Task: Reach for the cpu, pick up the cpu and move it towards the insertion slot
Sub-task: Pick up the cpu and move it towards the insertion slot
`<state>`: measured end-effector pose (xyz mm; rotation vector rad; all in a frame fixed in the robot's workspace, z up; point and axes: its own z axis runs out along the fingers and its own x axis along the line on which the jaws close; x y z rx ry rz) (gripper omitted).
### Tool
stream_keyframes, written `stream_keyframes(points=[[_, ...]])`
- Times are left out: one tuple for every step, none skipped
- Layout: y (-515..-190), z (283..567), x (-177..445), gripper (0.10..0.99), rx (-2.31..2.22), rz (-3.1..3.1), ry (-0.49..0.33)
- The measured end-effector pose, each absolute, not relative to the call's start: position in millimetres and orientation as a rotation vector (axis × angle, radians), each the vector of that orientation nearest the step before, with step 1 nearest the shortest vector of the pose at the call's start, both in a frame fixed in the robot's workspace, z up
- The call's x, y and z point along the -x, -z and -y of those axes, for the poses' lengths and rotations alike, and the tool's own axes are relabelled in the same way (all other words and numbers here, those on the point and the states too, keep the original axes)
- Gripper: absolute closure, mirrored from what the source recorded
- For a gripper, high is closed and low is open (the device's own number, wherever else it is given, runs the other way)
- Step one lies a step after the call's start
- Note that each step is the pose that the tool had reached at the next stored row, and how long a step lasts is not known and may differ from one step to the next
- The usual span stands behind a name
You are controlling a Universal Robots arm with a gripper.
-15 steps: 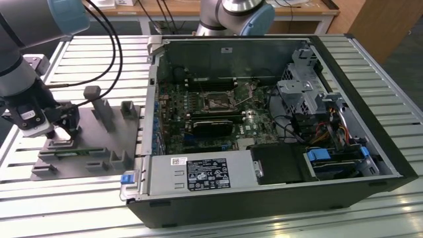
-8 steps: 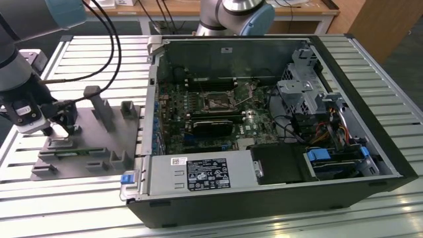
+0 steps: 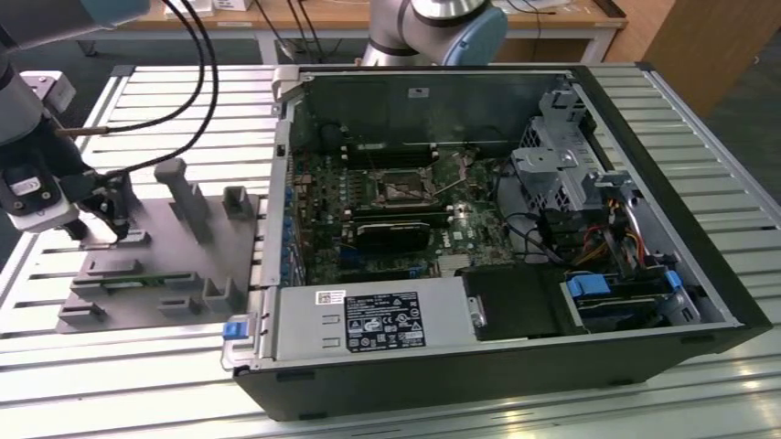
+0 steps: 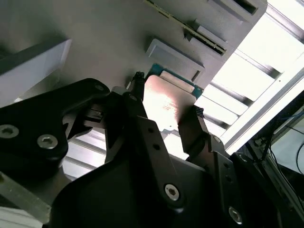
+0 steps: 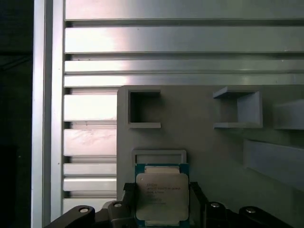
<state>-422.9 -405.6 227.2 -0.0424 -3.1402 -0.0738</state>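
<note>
Gripper (image 3: 104, 230) of black metal clenched on the small, flat, square, silver-topped cpu (image 5: 162, 197).

The cpu, thinly rimmed in green, sits squarely between the two black fingers (image 4: 192, 124). In both wrist views each fingertip bears against one of two opposite edges with no gap to be seen, so the fingers grasp it. Whether the chip rests on the grey plastic fixture (image 3: 153, 256) under the fingers or hangs clear of it cannot be told. Just beyond the fingertips stands a shallow raised grey frame (image 5: 159, 156) of the fixture, and further out is the slatted aluminium table (image 5: 190, 42). The insertion slot (image 3: 401, 187), a square dark socket in a silvery bracket, lies well apart from the fingers, inside the open black computer case (image 3: 488, 375).
</note>
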Motion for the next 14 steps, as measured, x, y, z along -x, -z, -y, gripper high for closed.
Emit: stream_keyframes(points=[[-230.1,405.6,422.9,0.549,0.042,3.14,0.074],[-232.9,405.6,422.9,0.549,0.042,3.14,0.074],[-235.6,405.6,422.9,0.549,0.042,3.14,0.074],[-238.7,405.6,422.9,0.549,0.042,3.14,0.074],[-241.8,405.6,422.9,0.549,0.042,3.14,0.074],[-245.0,405.6,422.9,0.549,0.042,3.14,0.074],[-248.2,405.6,422.9,0.549,0.042,3.14,0.074],[-251.8,405.6,422.9,0.549,0.042,3.14,0.074],[-255.0,405.6,422.9,0.549,0.042,3.14,0.074],[-258.1,405.6,422.9,0.549,0.042,3.14,0.074],[-261.6,405.6,422.9,0.549,0.042,3.14,0.074],[-265.2,405.6,422.9,0.549,0.042,3.14,0.074],[-268.8,405.6,422.9,0.549,0.042,3.14,0.074],[-272.7,405.6,422.9,0.549,0.042,3.14,0.074]])
